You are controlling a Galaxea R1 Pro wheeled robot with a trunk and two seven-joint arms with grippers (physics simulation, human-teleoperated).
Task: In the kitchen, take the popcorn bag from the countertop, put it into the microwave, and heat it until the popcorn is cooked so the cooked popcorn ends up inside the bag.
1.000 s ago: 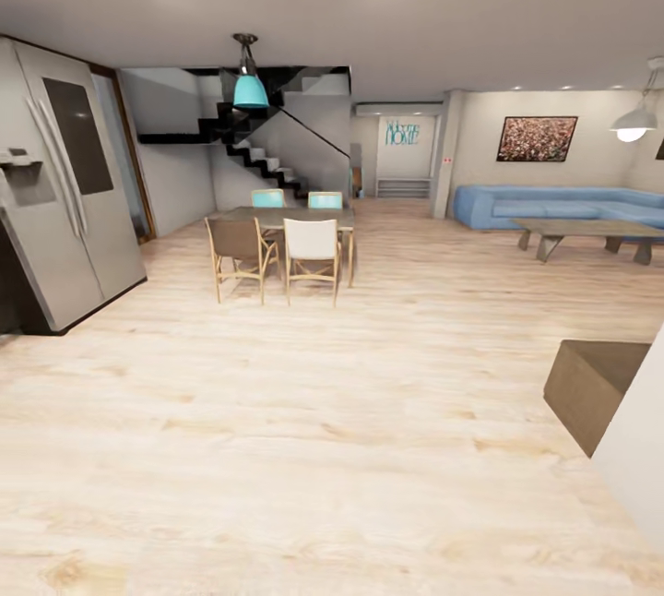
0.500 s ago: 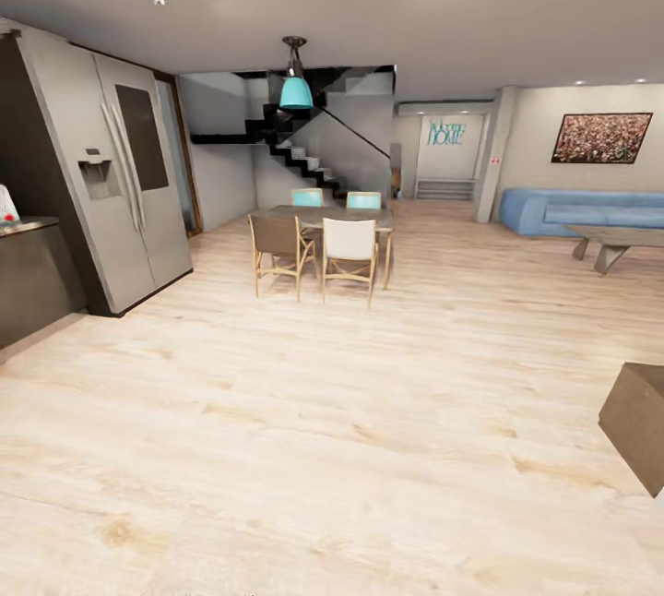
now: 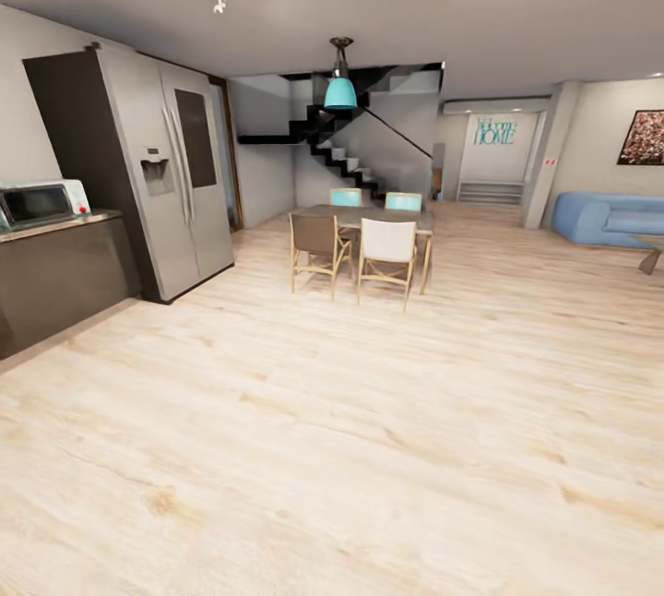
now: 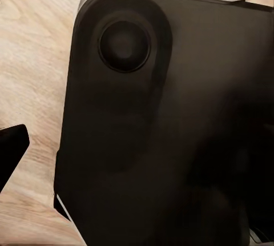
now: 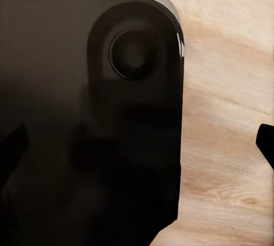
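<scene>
Head view: the microwave point(image 3: 41, 203) is seen far left on the countertop point(image 3: 65, 225), beside the fridge point(image 3: 166, 176). Claw states cannot be told; the robot's dark base point(image 4: 165, 126) is seen in wrist views.

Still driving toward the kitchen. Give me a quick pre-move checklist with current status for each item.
1. Microwave in sight at far left on the countertop: ok.
2. Microwave door shut: ok, looks shut.
3. Popcorn bag located: not ok.
4. Floor toward the counter free of obstacles: ok.
5. Dining chairs well off the path: ok.
6. End effector state, both arms: cannot tell; the wrist views face the robot's dark body.
</scene>
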